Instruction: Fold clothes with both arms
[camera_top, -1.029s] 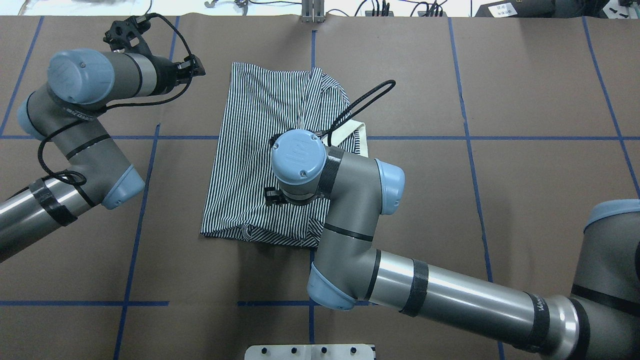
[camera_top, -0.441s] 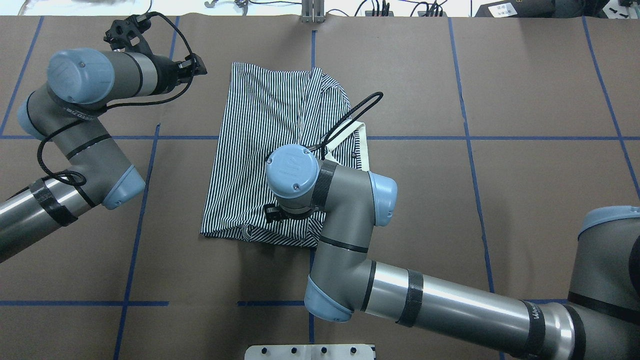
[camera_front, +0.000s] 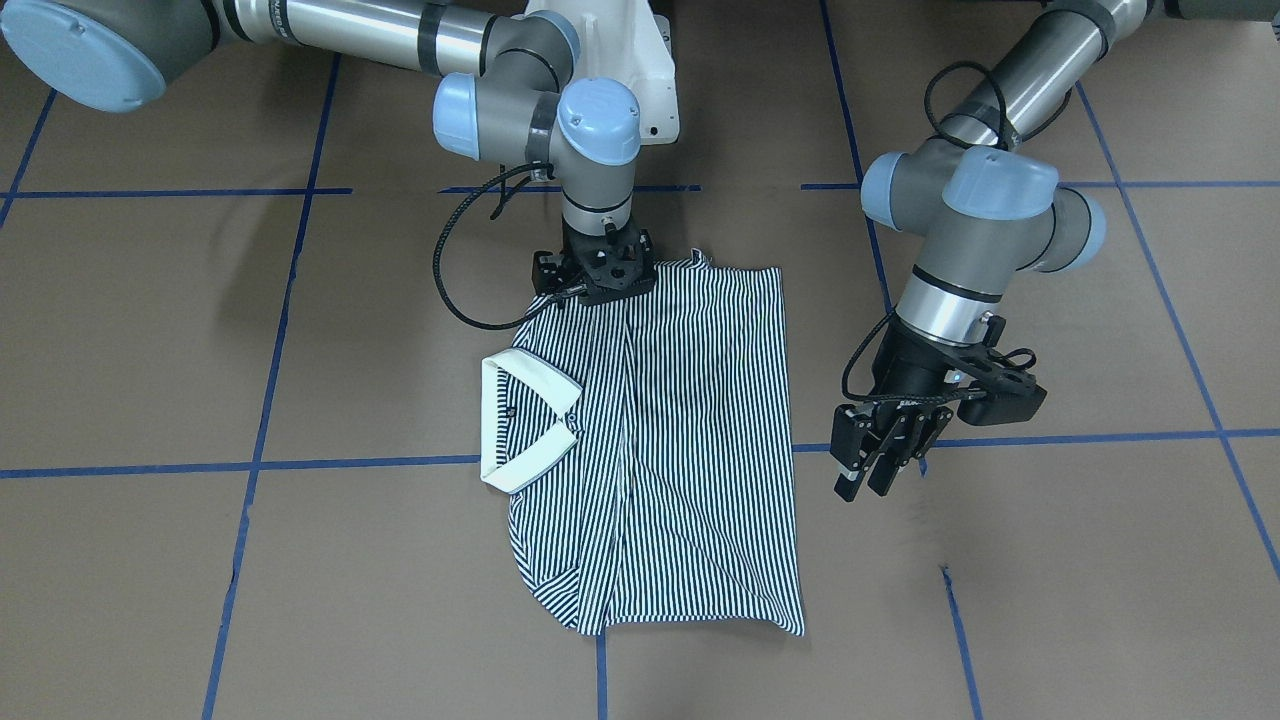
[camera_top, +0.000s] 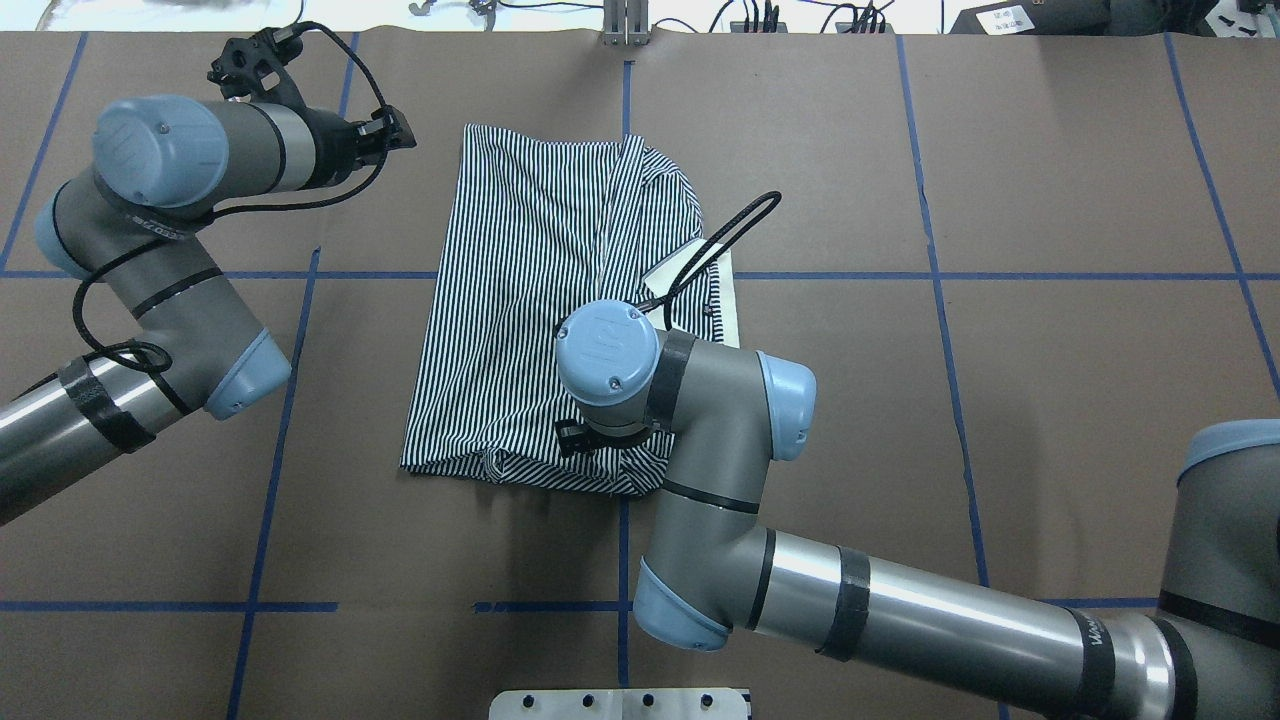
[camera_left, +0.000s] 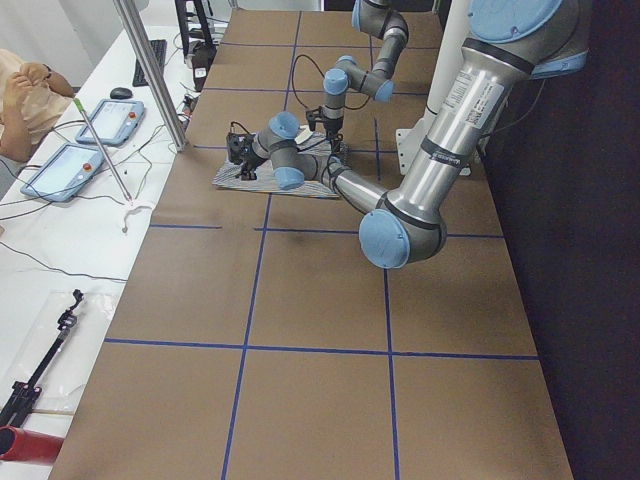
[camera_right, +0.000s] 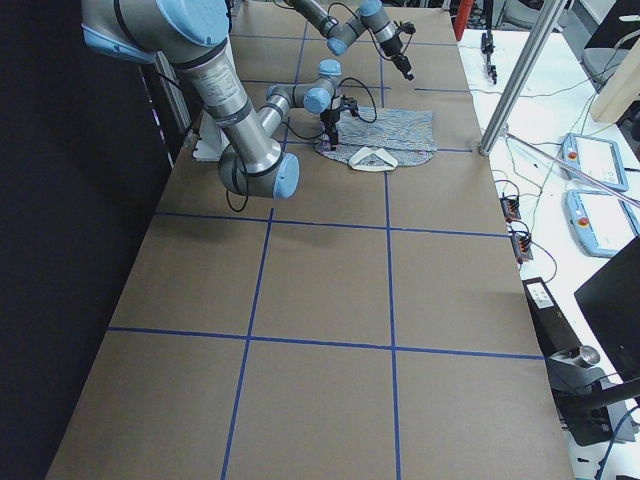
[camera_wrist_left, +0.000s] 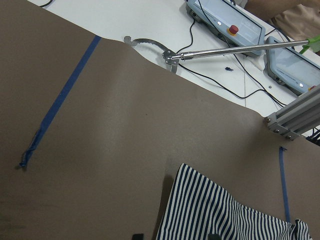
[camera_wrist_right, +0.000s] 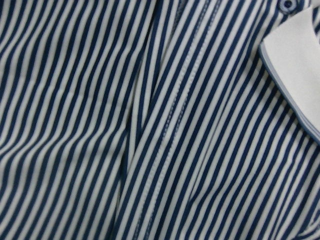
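Observation:
The striped shirt (camera_top: 520, 300) lies folded into a rough rectangle at the table's middle, its cream collar (camera_front: 520, 420) turned out on one side. My right gripper (camera_front: 597, 280) points straight down at the shirt's edge nearest the robot. In the overhead view the wrist hides it. The right wrist view is filled with striped cloth (camera_wrist_right: 125, 125) and a corner of collar (camera_wrist_right: 300, 65), with no fingers showing, so I cannot tell its state. My left gripper (camera_front: 872, 472) hangs open above bare table beside the shirt, its tips apart in the left wrist view, with the shirt's corner (camera_wrist_left: 210, 215) just beyond.
Blue tape lines (camera_top: 280, 400) cross the brown table cover. The white pedestal base (camera_front: 640, 60) stands at the robot's side. Beyond the far edge are cables, a metal post (camera_top: 625, 20) and control tablets (camera_wrist_left: 225, 20). A person (camera_left: 25, 100) sits there.
My right arm has drawn back over the shirt toward the robot's side, then shifted slightly right. The left arm has barely moved. The shirt lies as before.

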